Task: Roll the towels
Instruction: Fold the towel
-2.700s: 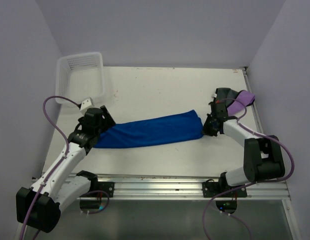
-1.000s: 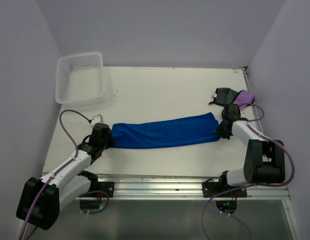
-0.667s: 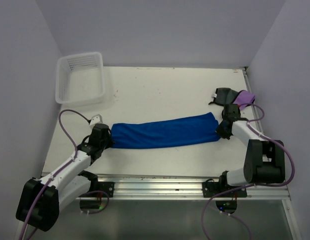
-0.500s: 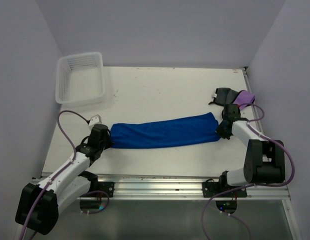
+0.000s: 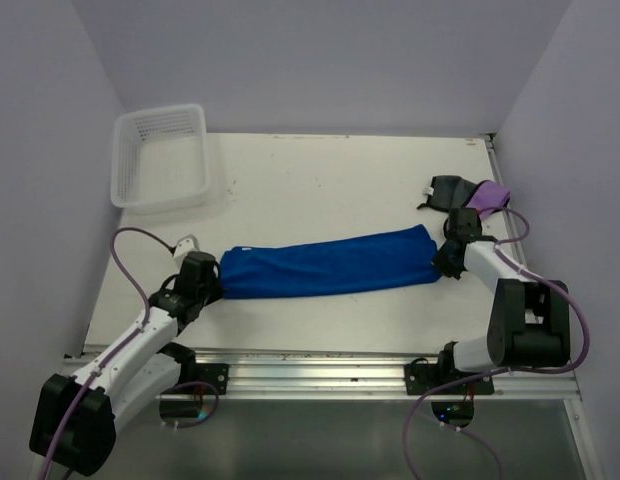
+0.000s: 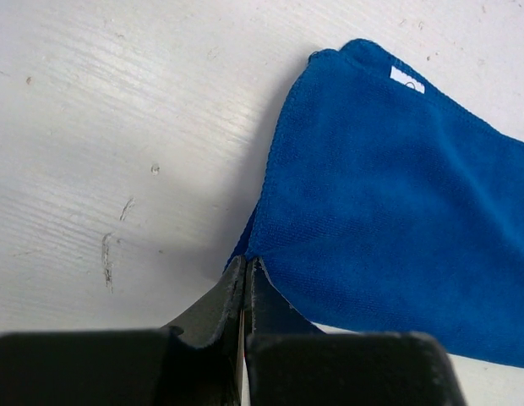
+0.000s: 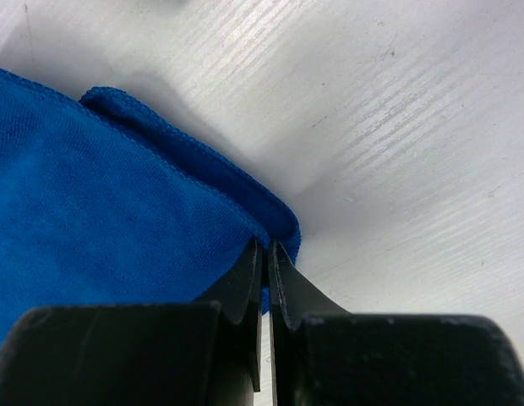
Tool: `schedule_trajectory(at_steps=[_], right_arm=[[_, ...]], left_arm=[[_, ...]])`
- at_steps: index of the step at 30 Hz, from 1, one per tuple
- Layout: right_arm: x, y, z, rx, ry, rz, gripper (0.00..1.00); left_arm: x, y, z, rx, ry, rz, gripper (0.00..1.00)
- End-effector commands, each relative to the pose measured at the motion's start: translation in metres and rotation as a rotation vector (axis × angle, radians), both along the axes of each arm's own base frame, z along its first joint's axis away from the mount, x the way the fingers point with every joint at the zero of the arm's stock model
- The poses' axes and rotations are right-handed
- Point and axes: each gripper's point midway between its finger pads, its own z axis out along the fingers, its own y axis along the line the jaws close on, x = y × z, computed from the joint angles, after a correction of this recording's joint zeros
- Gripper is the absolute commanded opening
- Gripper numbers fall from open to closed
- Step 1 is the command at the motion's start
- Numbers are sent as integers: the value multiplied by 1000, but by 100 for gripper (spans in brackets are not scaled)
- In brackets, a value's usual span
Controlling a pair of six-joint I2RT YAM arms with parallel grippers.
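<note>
A blue towel [image 5: 330, 262] lies folded into a long strip across the middle of the table. My left gripper [image 5: 217, 284] is low at the strip's left end. In the left wrist view the left gripper [image 6: 245, 264] is shut on the near corner of the blue towel [image 6: 389, 211]. My right gripper [image 5: 440, 263] is at the strip's right end. The right wrist view has the right gripper [image 7: 264, 247] shut on the hemmed edge of the blue towel [image 7: 101, 211]. The strip is stretched flat between the two. A black towel [image 5: 448, 190] and a purple towel [image 5: 491, 195] lie bunched at the back right.
A white mesh basket [image 5: 160, 157] stands at the back left corner. Purple walls close in the table on the left, right and back. A metal rail [image 5: 320, 365] runs along the near edge between the arm bases.
Since the earliest frame the right gripper carried the towel to the right and pulled it straighter. In the last second the left gripper slid slightly nearer; the right arm stayed still.
</note>
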Motion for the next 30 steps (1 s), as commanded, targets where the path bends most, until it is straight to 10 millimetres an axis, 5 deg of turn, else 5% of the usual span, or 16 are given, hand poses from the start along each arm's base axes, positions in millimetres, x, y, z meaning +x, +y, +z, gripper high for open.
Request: schedule_trajectory(at_steps=[1,12,16,19,26,30], right_arm=[[6,-1,10,-1,-38,3,0],[2,-5,5,-16,-19,1,0],[2,-3,4,-9,-22,3,0],[4,0,5,8,-35,13,0],[9,6,10,29,-68,52,0],[10,7,14,29,-77,64,0]], left_arm=[[1,1,5,-1,3,29,0],[-4,5,1,58,34,70,0],[-3,7,0,70,49,82,42],[-1,8,5,74,37,85,52],[23,6,66,62,-134,75,63],[41,1,112,88,-248,12,86]])
